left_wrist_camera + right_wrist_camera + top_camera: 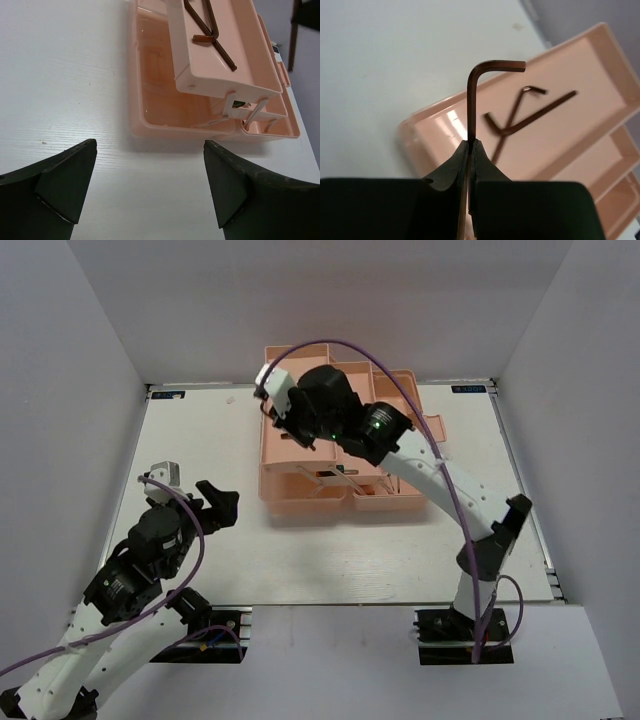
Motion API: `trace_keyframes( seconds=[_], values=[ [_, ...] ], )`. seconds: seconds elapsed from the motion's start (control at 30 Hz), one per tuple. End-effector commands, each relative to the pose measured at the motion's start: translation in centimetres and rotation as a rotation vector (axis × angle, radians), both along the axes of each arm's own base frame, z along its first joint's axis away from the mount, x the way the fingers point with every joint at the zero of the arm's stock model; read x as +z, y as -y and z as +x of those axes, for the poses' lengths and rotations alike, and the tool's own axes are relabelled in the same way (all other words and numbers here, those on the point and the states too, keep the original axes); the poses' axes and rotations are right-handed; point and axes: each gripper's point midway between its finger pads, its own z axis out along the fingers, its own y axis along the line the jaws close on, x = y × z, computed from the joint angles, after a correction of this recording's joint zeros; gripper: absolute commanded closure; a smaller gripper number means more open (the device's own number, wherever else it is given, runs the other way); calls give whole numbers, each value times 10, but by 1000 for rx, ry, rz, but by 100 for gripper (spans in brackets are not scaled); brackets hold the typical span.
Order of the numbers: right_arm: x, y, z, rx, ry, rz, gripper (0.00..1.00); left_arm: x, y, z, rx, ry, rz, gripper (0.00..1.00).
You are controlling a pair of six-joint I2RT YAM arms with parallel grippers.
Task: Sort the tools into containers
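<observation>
No readable text for you here. Two small blue stickers sit at the far corners of the table (200, 440), left sticker (168, 394) and right sticker (470, 388); their print is too small and blurred to make out. The toolbox (285, 465) shows no lettering you can read in any view.
</observation>
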Motion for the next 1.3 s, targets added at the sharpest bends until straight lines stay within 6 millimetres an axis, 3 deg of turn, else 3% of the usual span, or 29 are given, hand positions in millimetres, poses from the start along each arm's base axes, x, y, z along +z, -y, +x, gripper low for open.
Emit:
trace_keyframes(
  seconds=[0.0,0.03,0.13,0.2,0.23,0.27,0.33,0.4,0.47,0.5,0.57,0.6,0.63,0.67,0.7,0.73,0.77,0.83,0.87,0.9,0.97,1.0,1.03,1.07,1.1,1.17,1.2,1.27],
  values=[
    [41,-1,73,-225,160,131,100,9,-3,1,22,19,-24,2],
    [44,5,89,-261,181,142,100,7,-1,1,12,17,-26,2],
    [11,-1,125,-303,178,98,100,6,1,1,4,13,-37,2],
    [-12,-2,132,-299,130,64,100,2,3,0,-5,4,-33,2],
    [-18,0,135,-309,100,72,95,1,4,2,-5,-3,-27,2],
    [-21,1,138,-310,93,68,79,-2,5,3,-5,-4,-26,2],
    [-25,6,140,-314,67,71,65,-6,9,5,-14,-13,-23,2],
    [-11,11,136,-311,69,96,50,-10,15,8,-32,-24,-21,2],
    [-7,12,130,-286,46,112,48,-18,19,10,-41,-37,-15,2],
    [5,16,124,-280,44,138,46,-16,20,11,-41,-30,-21,2],
    [21,19,101,-173,-3,186,45,-19,24,13,-51,-34,-21,2],
    [22,13,85,-66,-40,201,52,-24,26,15,-51,-42,-15,2],
    [20,23,70,-14,-81,181,55,-24,27,15,-60,-44,-17,2],
    [28,12,28,267,-87,193,55,-27,28,16,-60,-47,-15,2],
    [18,19,7,370,-132,155,56,-27,28,16,-60,-47,-15,2],
    [6,31,-36,540,-242,135,56,-32,28,16,-60,-55,-9,2],
    [5,31,-52,772,-59,117,65,-32,28,16,-60,-55,-9,2],
    [-28,46,-85,925,-86,64,89,-34,28,14,-57,-56,-18,2],
    [-47,48,-85,913,-102,19,89,-34,26,12,-57,-56,-18,2],
    [-54,47,-89,928,-87,-3,88,-36,25,11,-57,-64,-12,2],
    [-87,45,-84,902,-76,-81,70,-33,22,8,-57,-52,-21,2],
    [-92,47,-81,839,-67,-132,67,-36,21,7,-57,-62,-14,2],
    [-128,54,-82,799,-109,-226,64,-34,20,6,-57,-54,-20,2],
    [-129,42,-76,770,-54,-220,56,-36,20,5,-57,-61,-15,2],
    [-131,37,-60,672,0,-256,56,-34,19,4,-57,-54,-20,2],
    [-147,30,-55,581,-7,-259,50,-38,18,5,-48,-59,-12,2],
    [-145,24,-39,517,60,-275,49,-42,18,5,-48,-66,-7,2],
    [-153,18,-35,452,58,-284,49,-42,18,5,-48,-66,-7,2]
  ],
)
